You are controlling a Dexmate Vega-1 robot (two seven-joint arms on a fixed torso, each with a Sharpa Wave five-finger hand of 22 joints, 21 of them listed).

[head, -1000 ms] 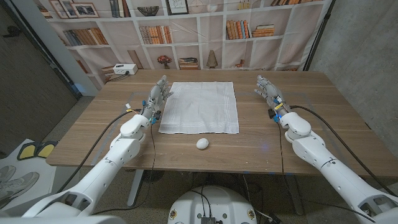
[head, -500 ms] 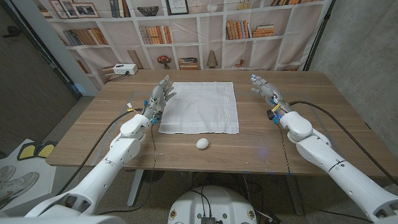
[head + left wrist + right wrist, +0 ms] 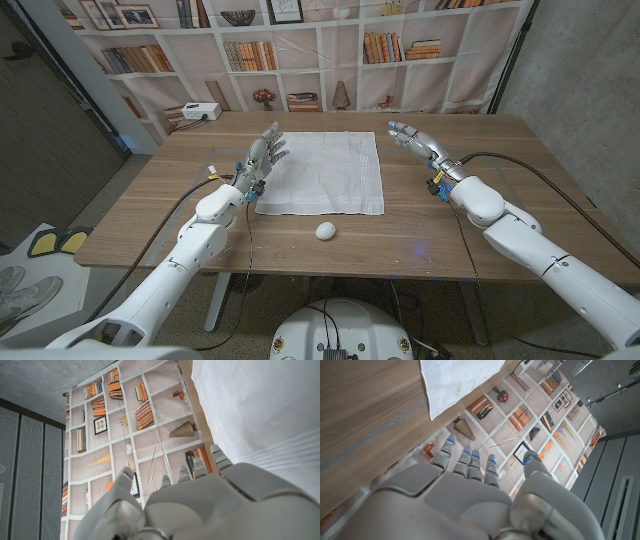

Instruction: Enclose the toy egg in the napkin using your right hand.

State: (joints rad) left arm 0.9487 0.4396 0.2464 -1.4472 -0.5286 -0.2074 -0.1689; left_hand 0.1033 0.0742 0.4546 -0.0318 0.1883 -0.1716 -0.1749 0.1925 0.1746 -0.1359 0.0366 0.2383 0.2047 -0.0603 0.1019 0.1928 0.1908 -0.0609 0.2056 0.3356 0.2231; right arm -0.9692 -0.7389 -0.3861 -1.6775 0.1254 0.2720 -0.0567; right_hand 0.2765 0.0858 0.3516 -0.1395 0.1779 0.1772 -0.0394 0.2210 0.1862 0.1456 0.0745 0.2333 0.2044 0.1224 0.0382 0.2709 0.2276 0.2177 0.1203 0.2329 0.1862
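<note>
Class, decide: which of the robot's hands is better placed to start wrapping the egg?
Right. The right hand hovers open beside the napkin; the left hand overlaps its other edge. The egg lies between them.

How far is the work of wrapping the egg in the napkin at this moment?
Nothing is done yet. The napkin lies spread flat on the table, and the egg sits on bare wood in front of it, apart from it. The right hand is open by the napkin's far right corner, holding nothing; the left hand is open at the napkin's left edge. Left: put the egg on the napkin and fold the cloth over it.
</note>
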